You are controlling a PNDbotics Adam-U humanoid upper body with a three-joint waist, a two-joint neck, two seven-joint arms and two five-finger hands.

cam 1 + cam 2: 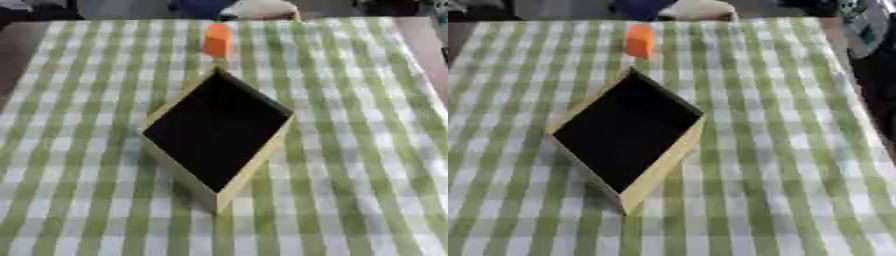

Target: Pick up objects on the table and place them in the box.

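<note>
We view the scene through two head-mounted cameras, both looking steeply down and forward across the worktop [367, 150] from its near side. Both sit at moderate range, and the checked cloth fills most of each picture. The views share nearly everything: the box [254, 165] at centre, set corner-on to us, and the orange block [218, 40] beyond it. In the right eye view both appear shifted left, and more of the worktop's right edge shows.

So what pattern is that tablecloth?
Green and white checks, clearest in the left eye view: tablecloth.
</note>
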